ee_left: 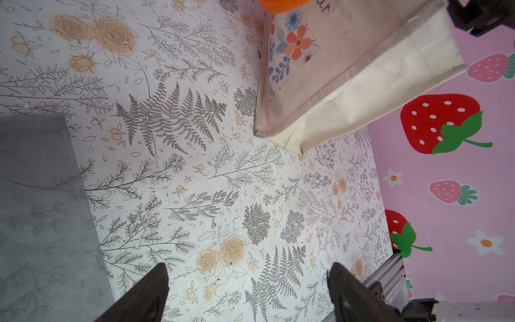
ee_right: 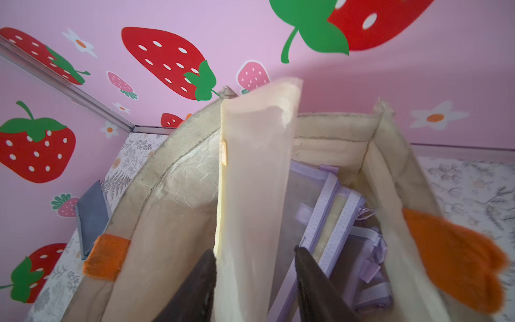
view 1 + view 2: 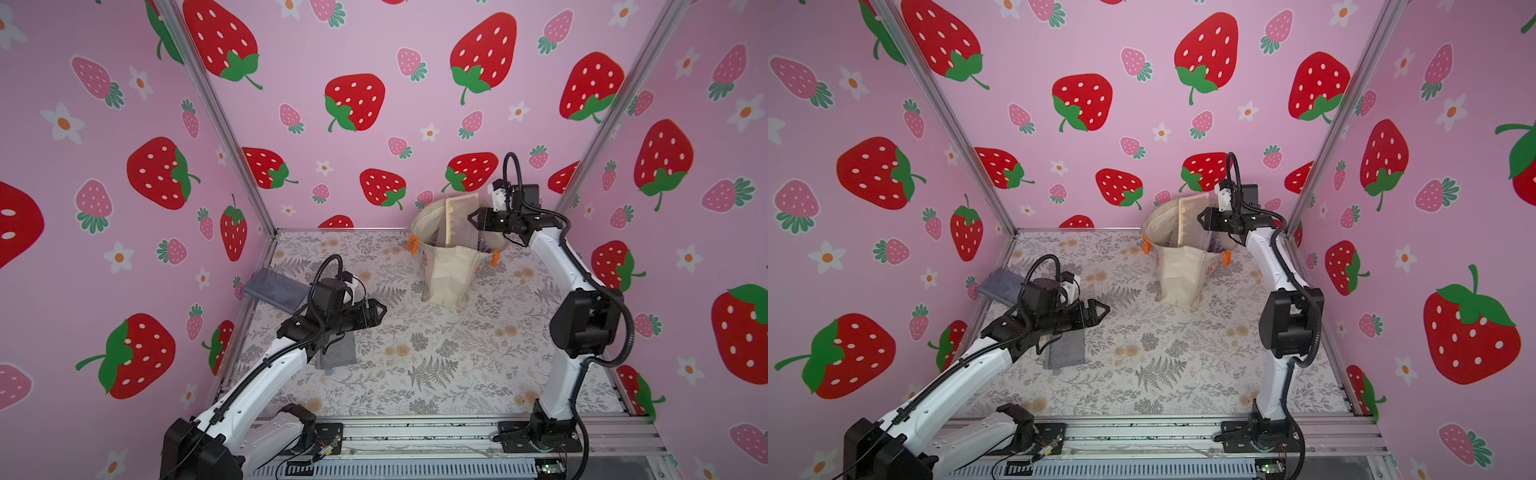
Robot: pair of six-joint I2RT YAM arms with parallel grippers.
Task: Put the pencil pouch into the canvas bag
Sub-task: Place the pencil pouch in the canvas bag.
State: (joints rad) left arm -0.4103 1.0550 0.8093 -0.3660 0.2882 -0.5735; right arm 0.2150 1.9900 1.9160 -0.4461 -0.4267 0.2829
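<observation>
Pouch [image 3: 459,220] upright across canvas bag [image 3: 449,282] mouth

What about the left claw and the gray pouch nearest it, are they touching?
Apart. The left wrist view shows the left gripper open, hovering over bare table, with the gray pouch lying flat below, off to one side.

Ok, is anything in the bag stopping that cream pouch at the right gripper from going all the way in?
Possibly. The cream pouch stands upright in the canvas bag, top above the rim, between the jaws of the right gripper. Beside it inside lie purple pouches; what is under it is hidden.
</observation>
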